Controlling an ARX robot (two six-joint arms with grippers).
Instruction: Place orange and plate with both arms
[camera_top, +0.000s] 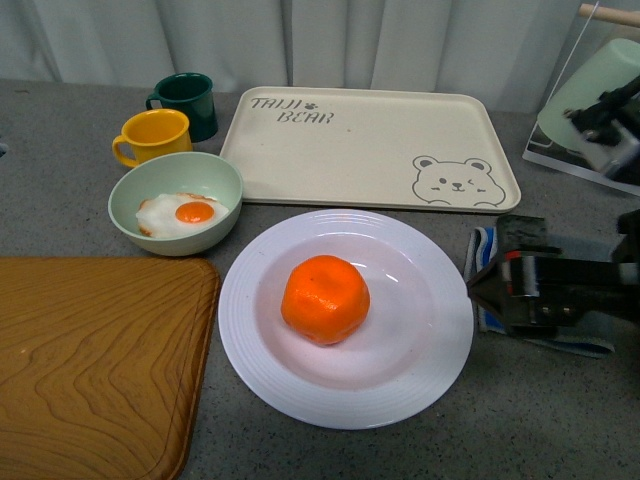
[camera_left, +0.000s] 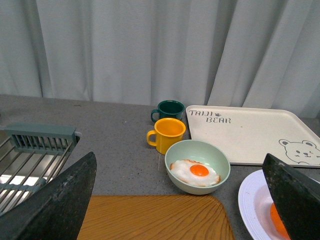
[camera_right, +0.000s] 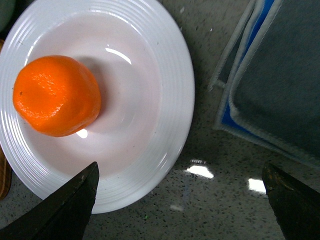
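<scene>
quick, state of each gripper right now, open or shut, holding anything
left gripper: open, holding nothing
right gripper: open, holding nothing; the orange sits on the plate

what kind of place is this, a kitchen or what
Most likely a kitchen counter, perhaps a staged one, given the curtain behind it. There is a dish rack, and the speckled grey counter holds a yellow mug, a bowl with a fried egg and a wooden board.
</scene>
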